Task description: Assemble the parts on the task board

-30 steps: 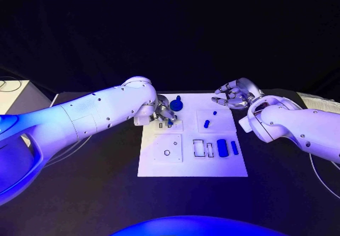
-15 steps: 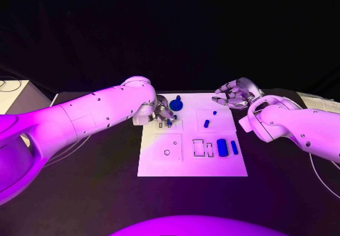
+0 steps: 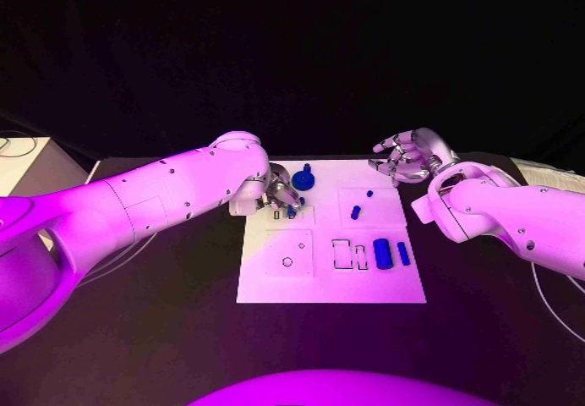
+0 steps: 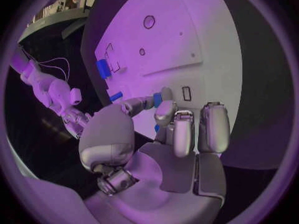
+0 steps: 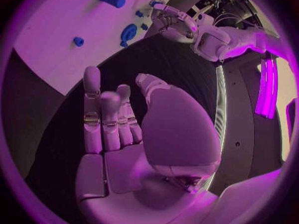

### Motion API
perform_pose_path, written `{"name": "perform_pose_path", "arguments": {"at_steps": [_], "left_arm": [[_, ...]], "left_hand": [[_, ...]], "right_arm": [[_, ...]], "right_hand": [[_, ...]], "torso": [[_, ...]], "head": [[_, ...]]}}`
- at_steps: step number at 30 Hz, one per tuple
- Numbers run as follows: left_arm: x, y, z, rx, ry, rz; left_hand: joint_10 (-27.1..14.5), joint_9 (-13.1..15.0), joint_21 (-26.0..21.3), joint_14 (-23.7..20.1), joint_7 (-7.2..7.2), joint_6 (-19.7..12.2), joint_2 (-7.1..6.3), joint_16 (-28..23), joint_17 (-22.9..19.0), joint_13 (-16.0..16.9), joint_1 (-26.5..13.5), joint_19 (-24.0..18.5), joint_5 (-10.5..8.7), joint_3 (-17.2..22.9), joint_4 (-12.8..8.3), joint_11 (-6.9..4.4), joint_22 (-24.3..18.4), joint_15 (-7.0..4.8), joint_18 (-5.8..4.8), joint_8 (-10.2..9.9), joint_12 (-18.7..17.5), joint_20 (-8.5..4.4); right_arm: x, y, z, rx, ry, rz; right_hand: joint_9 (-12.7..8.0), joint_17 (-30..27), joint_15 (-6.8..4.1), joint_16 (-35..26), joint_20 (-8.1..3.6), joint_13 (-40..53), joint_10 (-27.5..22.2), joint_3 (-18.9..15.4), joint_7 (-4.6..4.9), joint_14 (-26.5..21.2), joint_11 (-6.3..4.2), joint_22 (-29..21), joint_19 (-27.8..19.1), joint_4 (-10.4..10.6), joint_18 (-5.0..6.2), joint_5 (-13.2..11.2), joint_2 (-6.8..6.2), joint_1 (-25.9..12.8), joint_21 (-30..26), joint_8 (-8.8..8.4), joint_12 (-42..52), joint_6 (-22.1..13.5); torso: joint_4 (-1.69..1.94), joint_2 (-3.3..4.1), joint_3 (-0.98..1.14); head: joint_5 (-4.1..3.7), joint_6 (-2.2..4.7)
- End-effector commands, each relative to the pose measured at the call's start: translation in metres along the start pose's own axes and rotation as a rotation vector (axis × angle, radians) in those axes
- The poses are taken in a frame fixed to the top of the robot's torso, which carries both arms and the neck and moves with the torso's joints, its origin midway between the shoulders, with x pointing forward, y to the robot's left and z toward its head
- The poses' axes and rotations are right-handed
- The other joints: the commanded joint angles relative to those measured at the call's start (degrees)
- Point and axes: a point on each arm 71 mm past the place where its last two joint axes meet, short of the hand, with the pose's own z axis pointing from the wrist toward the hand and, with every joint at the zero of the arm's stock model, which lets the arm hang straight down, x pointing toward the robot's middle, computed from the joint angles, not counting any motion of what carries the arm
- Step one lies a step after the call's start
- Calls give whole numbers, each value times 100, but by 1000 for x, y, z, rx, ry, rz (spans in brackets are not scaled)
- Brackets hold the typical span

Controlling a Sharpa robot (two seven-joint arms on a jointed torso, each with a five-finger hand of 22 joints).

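Observation:
The white task board [image 3: 329,283] lies in the middle of the black table. At its far left corner my left hand [image 3: 281,194] pinches a small blue part [image 4: 157,100] between thumb and a finger, just above a small slot [image 4: 186,93]. A round blue part [image 3: 303,179] sits beside that hand. Two small blue pegs [image 3: 369,194] [image 3: 355,212] stand in the far right quarter. A blue cylinder [image 3: 383,254] and a thin blue bar [image 3: 403,253] lie at the right, next to two rectangular slots [image 3: 342,251]. My right hand [image 3: 408,156] hovers off the far right corner, fingers apart, holding nothing.
Two round holes [image 3: 287,262] mark the board's near left quarter. A pale box [image 3: 19,165] stands at the table's far left, and cables trail off the right edge. The board's near strip is bare.
My right hand has come down slightly, still off the board's far right corner. The left hand and the parts have stayed where they were.

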Motion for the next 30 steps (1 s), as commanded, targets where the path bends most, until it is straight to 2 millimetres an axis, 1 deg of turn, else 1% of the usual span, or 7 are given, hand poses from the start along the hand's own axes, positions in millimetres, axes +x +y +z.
{"name": "perform_pose_path", "arguments": {"at_steps": [1,6,11,16,17,19,30], "left_arm": [[2,-1,1,1,18,11],[2,-1,1,0,21,11],[3,0,1,0,23,12],[2,0,1,-3,20,12],[2,1,1,-3,20,12],[2,1,1,-3,21,12],[5,1,3,-7,29,14]], "left_hand": [[43,5,39,605,-98,129,58,19,1510,5,14,24,11,1431,-1462,8,206,-34,-48,-32,36,-24],[42,7,42,605,-99,130,61,19,1510,1,12,29,18,1430,-1464,8,212,-35,-49,-33,33,-25],[44,8,40,605,-99,131,62,19,1510,4,11,25,21,1429,-1465,8,208,-35,-48,-34,35,-25],[44,8,40,605,-99,131,62,19,1510,4,11,25,21,1429,-1465,8,208,-35,-48,-34,35,-25],[44,8,40,605,-99,131,62,19,1510,4,11,25,21,1429,-1465,8,208,-35,-48,-34,35,-25],[44,8,40,605,-99,131,62,19,1510,4,11,25,21,1429,-1465,8,208,-35,-48,-34,35,-25],[44,13,41,605,-100,135,66,19,1510,1,6,27,30,1425,-1468,7,211,-35,-49,-37,33,-26]], "right_arm": [[-3,2,0,-36,-44,20],[-4,2,1,-40,-53,26],[-4,2,2,-45,-59,34],[-4,2,2,-46,-60,50],[-4,2,2,-45,-59,54],[-4,1,3,-43,-57,62],[-4,1,3,-46,-52,84]], "right_hand": [[14,-607,9,-820,17,-479,-136,121,31,-242,-78,-388,-15,-6,74,26,-79,4,-451,56,-433,-41],[25,-902,53,-1552,66,-1026,-173,251,60,-438,-48,-804,-49,-10,62,29,-123,-26,-891,102,-919,-71],[42,-1106,168,-2423,167,-1952,-205,437,126,-652,49,-1380,-189,-16,61,34,-162,-70,-1467,164,-1794,-73],[36,-1523,349,-3363,356,-2875,-160,594,244,-992,216,-1971,-501,-65,59,33,-209,-107,-2034,183,-2624,-115],[33,-1592,384,-3481,396,-3023,-146,617,232,-974,206,-2071,-490,-86,51,41,-201,-102,-2096,183,-2733,-128],[14,-1793,460,-3839,470,-3344,-213,616,332,-1095,300,-2346,-598,-109,66,60,-188,-128,-2313,152,-2968,-235],[-13,-2358,621,-4620,647,-4116,-210,587,422,-1271,414,-3196,-869,-240,72,84,-134,-142,-2482,168,-3250,-354]], "torso": [[-1,2,2],[3,2,9],[1,0,7],[2,-2,8],[1,-2,8],[0,-1,8],[-5,4,4]], "head": [[-4,-8],[1,-12],[6,-18],[9,-20],[9,-22],[12,-24],[6,-36]]}}
